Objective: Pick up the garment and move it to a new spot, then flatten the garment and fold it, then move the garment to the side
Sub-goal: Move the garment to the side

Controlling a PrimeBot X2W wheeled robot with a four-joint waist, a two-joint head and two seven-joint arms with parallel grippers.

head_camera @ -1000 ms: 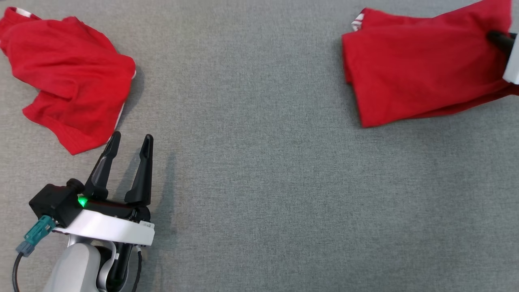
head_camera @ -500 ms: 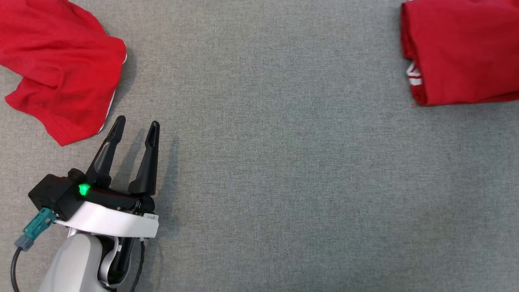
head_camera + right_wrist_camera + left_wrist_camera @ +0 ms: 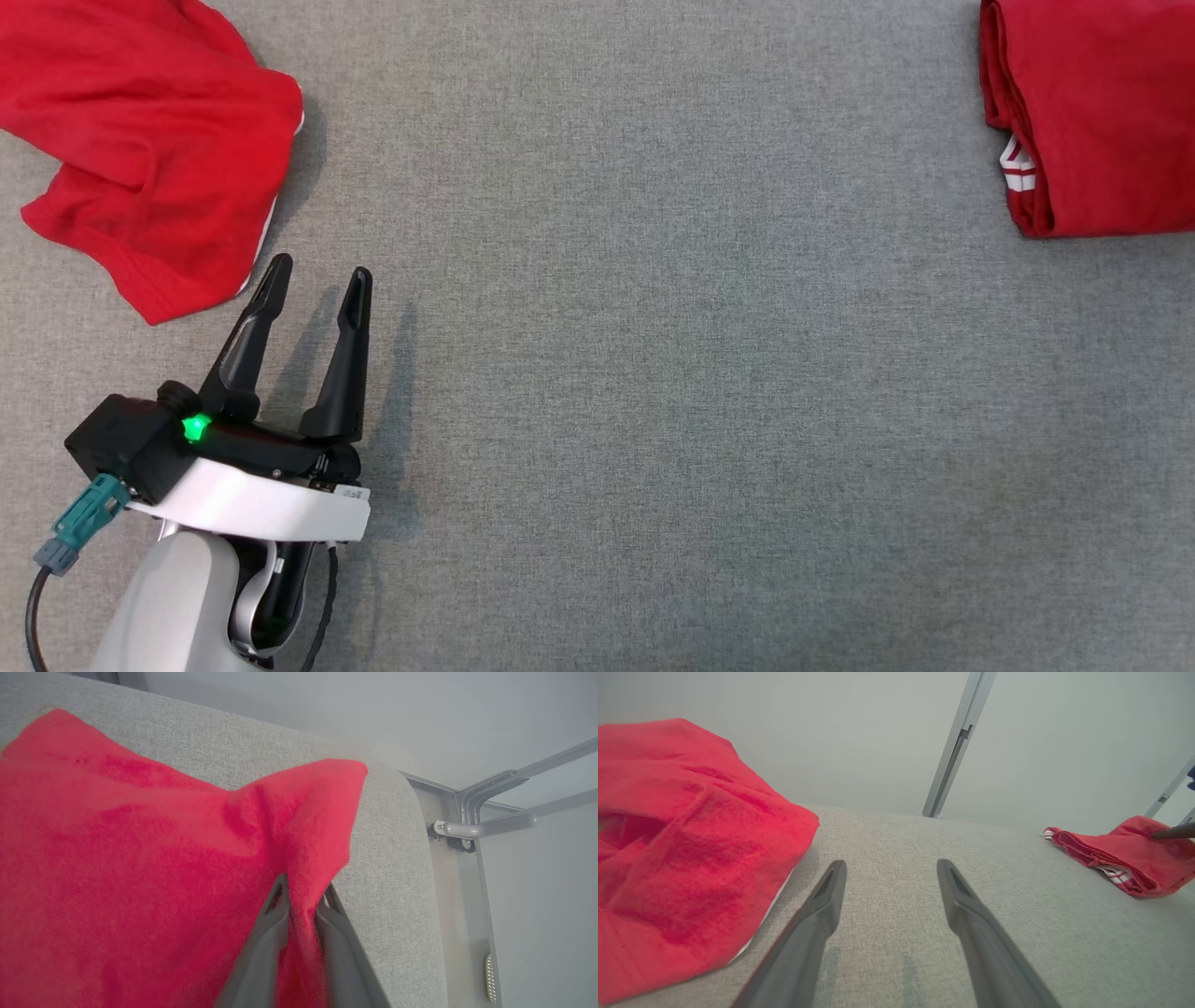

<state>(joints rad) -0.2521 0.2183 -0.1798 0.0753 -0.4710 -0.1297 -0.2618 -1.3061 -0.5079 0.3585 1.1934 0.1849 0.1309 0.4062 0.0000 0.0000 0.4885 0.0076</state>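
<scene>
Where the grey table (image 3: 653, 373) is nearest, on the left, the left gripper (image 3: 321, 271) is spread wide and holds nothing. Just past it lies a loose cloth (image 3: 140, 140). Far right, at the table's corner, the right gripper (image 3: 304, 886) pinches the folded cloth (image 3: 1102, 112), fingers nearly together.

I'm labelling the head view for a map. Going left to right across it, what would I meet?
crumpled red garment → left gripper → bare grey tabletop → folded red garment
</scene>
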